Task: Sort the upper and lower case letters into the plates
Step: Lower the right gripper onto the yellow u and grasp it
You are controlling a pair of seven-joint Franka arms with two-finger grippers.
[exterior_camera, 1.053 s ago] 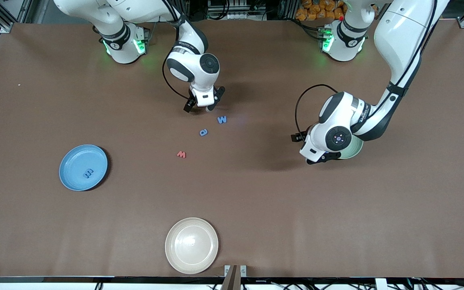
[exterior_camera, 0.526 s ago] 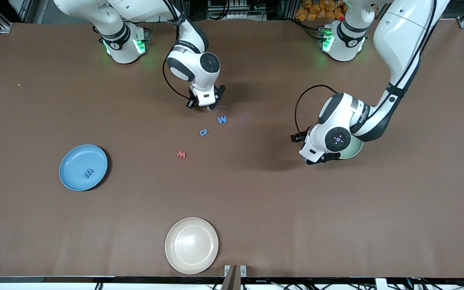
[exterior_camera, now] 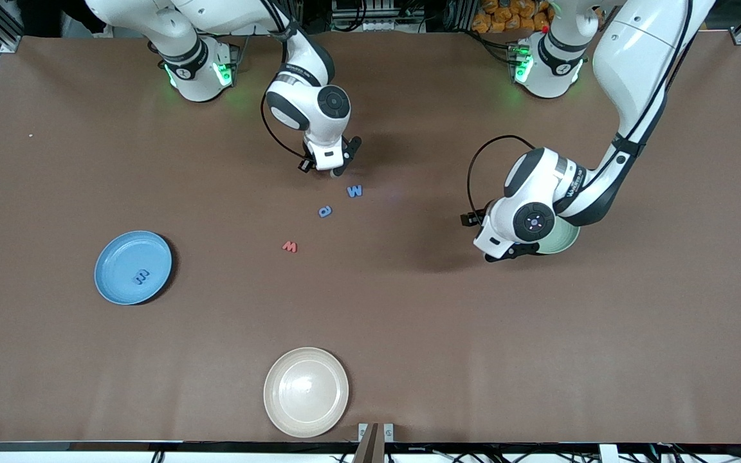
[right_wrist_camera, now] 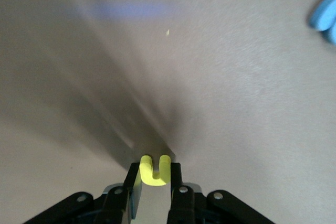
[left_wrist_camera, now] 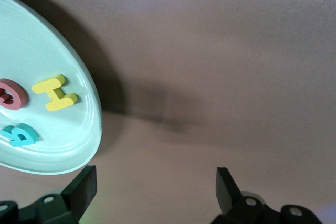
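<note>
Yellow chunky toy letter (right_wrist_camera: 155,170) sits clamped between the right gripper (exterior_camera: 330,168) fingers, low over the brown table (exterior_camera: 409,334), just beside the blue W (exterior_camera: 354,191). Nearer the camera lie a blue lowercase letter (exterior_camera: 325,211) and a red W (exterior_camera: 289,246). Jaws apart, the left gripper (exterior_camera: 498,252) hangs at the mint green plate (left_wrist_camera: 79,145), which holds yellow, red and teal letters. The blue plate (exterior_camera: 123,257) holds one blue letter.

Loose blue W (exterior_camera: 354,191), blue letter (exterior_camera: 325,211), red w (exterior_camera: 289,246) on table; blue plate (exterior_camera: 119,283), mint plate (exterior_camera: 567,238).
</note>
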